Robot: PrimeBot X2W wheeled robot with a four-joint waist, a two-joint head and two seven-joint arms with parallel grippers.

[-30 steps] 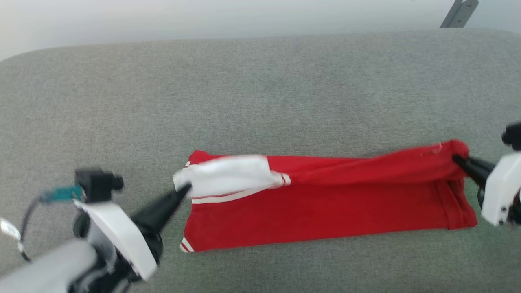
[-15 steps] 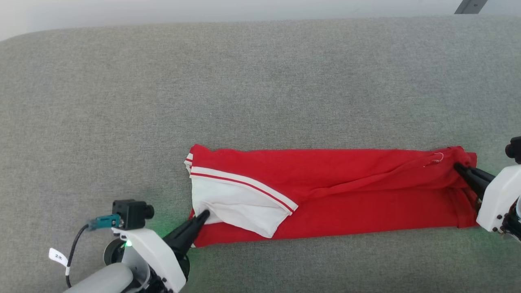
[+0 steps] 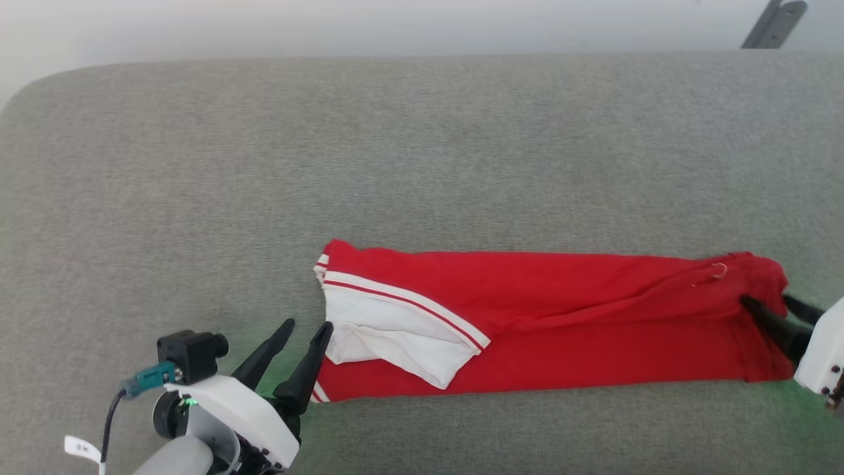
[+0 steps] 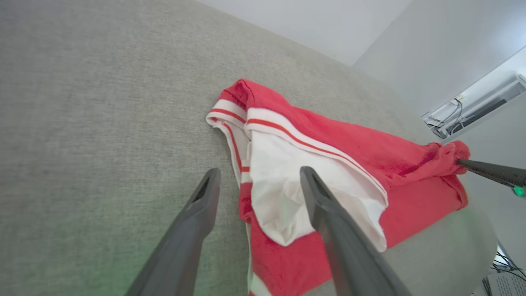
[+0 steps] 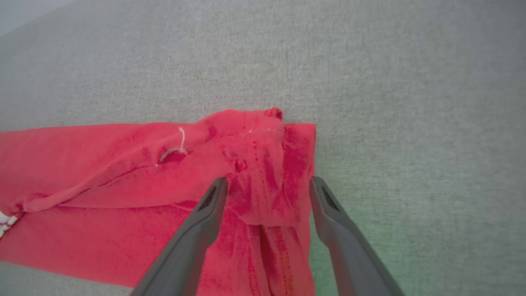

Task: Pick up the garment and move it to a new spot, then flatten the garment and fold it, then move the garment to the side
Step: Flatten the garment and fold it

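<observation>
Red garment (image 3: 593, 330) — released, lying folded | both jaws — now spread

Across a grey fabric-covered surface (image 3: 422, 152), the garment (image 3: 560, 316), folded into a long red band running left to right. At its left end, a white sleeve end (image 3: 389, 336) with red-and-white stripe trim, turned over on top of the red. Just beside that end, the left gripper (image 3: 308, 323), fingers spread apart, one tip right at the white edge, nothing between them. At the far right end, the right gripper (image 3: 765, 300), fingers parted over the rumpled red edge. Near there, a small pale thread loop (image 3: 715, 270). In the top right corner, a grey metal bracket (image 3: 775, 23).
</observation>
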